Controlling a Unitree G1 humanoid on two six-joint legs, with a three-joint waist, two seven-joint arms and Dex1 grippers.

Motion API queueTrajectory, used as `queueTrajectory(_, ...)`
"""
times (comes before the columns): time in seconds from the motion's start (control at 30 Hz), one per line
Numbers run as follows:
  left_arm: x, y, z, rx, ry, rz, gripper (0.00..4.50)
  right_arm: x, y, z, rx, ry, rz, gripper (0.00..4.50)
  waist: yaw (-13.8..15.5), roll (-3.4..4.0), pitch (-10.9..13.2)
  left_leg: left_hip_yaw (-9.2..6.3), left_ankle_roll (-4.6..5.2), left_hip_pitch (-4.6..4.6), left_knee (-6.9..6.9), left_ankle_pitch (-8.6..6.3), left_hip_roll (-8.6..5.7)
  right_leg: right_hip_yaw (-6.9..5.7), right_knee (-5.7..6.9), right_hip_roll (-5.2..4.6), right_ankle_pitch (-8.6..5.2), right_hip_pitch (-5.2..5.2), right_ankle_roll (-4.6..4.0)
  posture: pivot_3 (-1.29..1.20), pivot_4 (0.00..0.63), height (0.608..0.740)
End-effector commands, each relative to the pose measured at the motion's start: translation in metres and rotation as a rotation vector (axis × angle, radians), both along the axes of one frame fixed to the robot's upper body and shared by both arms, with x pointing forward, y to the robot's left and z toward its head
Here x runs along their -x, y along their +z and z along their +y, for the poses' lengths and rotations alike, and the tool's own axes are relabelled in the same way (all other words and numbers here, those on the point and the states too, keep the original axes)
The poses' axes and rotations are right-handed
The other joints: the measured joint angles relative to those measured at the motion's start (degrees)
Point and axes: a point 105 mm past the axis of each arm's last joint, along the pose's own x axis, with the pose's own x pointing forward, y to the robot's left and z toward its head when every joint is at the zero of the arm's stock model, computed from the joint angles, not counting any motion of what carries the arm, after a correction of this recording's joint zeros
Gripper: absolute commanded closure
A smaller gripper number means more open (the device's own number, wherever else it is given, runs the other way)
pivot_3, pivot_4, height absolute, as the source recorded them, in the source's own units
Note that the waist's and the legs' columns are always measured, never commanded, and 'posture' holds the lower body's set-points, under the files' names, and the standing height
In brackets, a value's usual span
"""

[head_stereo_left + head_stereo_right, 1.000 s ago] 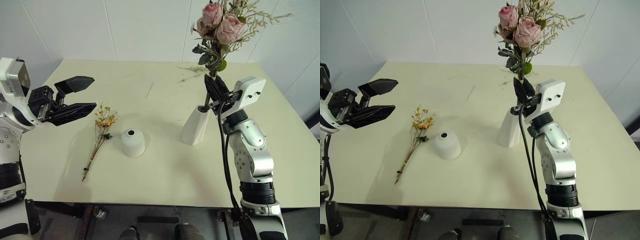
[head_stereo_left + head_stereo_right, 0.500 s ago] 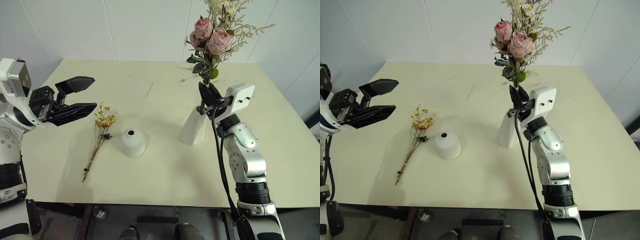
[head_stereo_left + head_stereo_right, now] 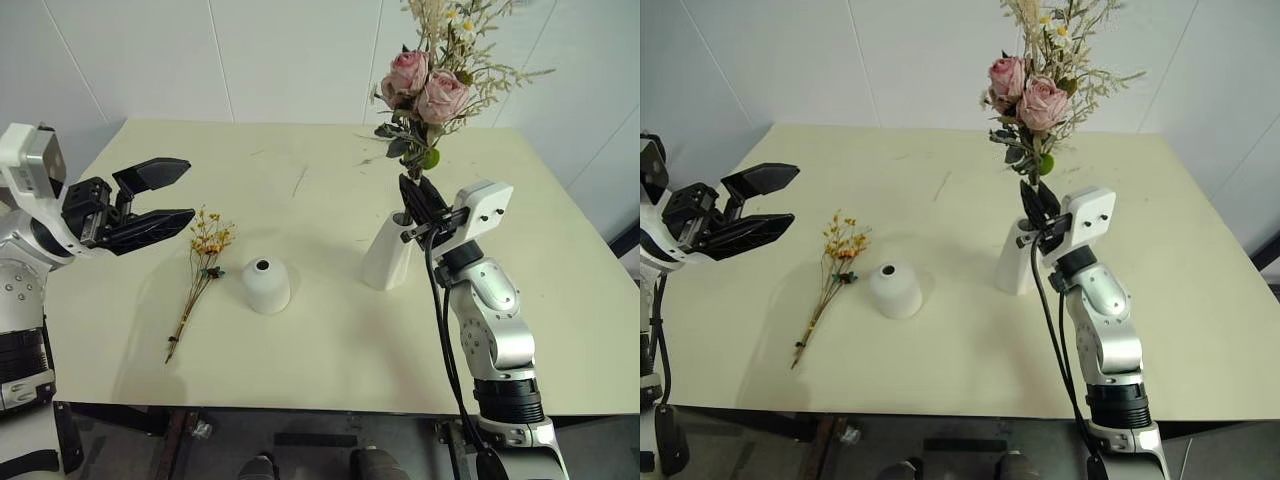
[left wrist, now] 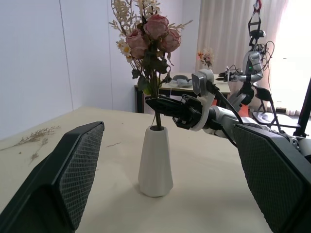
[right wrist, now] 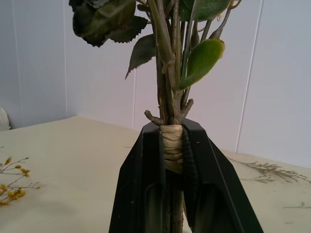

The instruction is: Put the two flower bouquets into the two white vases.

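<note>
My right gripper point(image 3: 409, 186) is shut on the bound stems of the pink rose bouquet point(image 3: 420, 82), which it holds upright. In the left wrist view the stem ends point(image 4: 156, 124) reach the mouth of the tall white cone vase point(image 3: 388, 256). The right wrist view shows the black fingers point(image 5: 146, 170) clamped around the raffia wrap point(image 5: 172, 145). The short dome vase point(image 3: 266, 285) stands mid-table. To its left the yellow-orange sprig point(image 3: 203, 262) lies flat. My left gripper point(image 3: 188, 188) hovers open and empty over the table's left side, left of the sprig.
Loose dried twigs point(image 3: 384, 141) lie scattered at the back of the cream table point(image 3: 330, 360), with a single twig point(image 3: 299, 180) near the middle. A white wall runs close behind the table.
My right gripper has carried the rose bouquet down and a little left, bringing it more upright over the cone vase. The left arm has kept still.
</note>
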Motion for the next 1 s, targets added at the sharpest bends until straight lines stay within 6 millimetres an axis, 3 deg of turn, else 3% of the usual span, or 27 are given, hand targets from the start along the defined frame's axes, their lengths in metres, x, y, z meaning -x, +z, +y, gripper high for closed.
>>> queueTrajectory(0.03,0.006,0.010,-0.002,-0.009,-0.008,-0.061,0.00,-0.002,-0.011,0.002,0.038,-0.002,0.033,4.38,0.0,0.00,0.0,0.00,0.00,0.00,0.00,0.00,0.00,0.00,-0.01,0.00,0.00,0.00,0.00,0.00,0.150,0.740)
queueTrajectory(0.5,0.007,0.008,-0.004,-0.007,-0.012,-0.066,0.00,-0.005,-0.019,-0.010,0.062,-0.054,0.055,4.38,0.1,-0.01,0.0,0.00,0.00,0.00,0.00,0.00,0.00,0.00,-0.02,-0.01,0.00,0.01,0.00,0.00,0.150,0.740)
queueTrajectory(0.93,0.003,0.005,-0.006,0.001,-0.018,-0.057,0.00,0.008,-0.012,-0.010,0.080,-0.012,0.057,0.10,-0.1,0.01,0.0,0.00,0.00,-0.02,-0.02,0.00,0.00,0.01,-0.02,0.02,0.00,-0.01,0.00,0.00,0.150,0.740)
queueTrajectory(1.0,0.003,0.004,-0.006,0.003,-0.016,-0.056,0.00,0.013,-0.008,-0.009,0.097,0.014,0.056,0.04,0.0,0.01,0.0,0.00,0.00,-0.03,-0.02,0.00,0.00,0.02,-0.04,0.01,0.00,-0.01,0.00,0.00,0.150,0.740)
